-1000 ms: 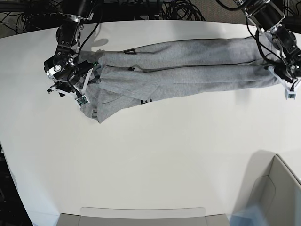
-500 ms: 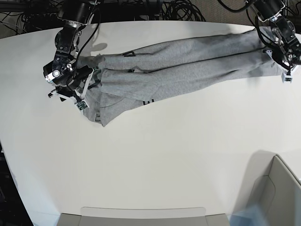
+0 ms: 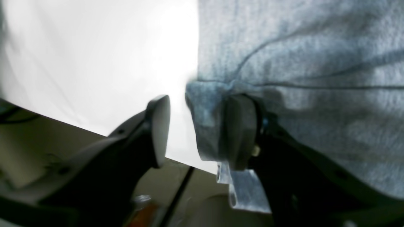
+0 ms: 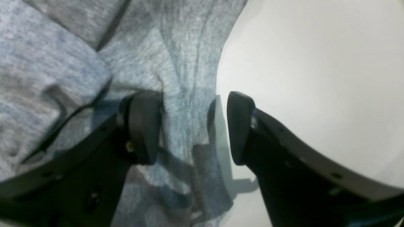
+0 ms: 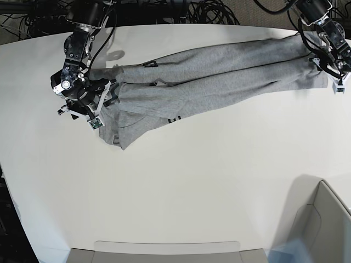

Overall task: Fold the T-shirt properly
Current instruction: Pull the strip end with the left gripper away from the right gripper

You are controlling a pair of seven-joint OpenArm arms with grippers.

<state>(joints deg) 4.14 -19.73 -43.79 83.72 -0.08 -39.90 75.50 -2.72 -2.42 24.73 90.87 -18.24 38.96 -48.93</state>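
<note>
1 T-shirt (image 5: 208, 79) lies on the white tabletop (image 5: 181, 186), a light heather-grey knit gathered into a long narrow band along the far edge, from near the far left corner to near the far right corner. 2 long folds run side by side down its length, with a dark crease between them. Black printed lettering peeks out at 2 spots, 1 on the upper fold toward the left and 1 at the near edge of the lower fold, but too little shows to read a word. No brand or label can be made out.

2 arms are in view, 1 at each end of the shirt. The right gripper (image 4: 192, 129) sits over the bunched left end, its 2 dark fingers (image 4: 143, 126) spread apart; 1 finger rests on the grey cloth and the other stands over bare tabletop, so nothing is pinched. The left gripper (image 3: 195, 132) is at the right end, by the far right corner, its 2 fingers (image 3: 157, 129) also parted: a rolled hem of the shirt lies against 1 finger, the other stands clear with a gap between.

1 pale grey bin (image 5: 323, 224) stands at the near right corner.
</note>
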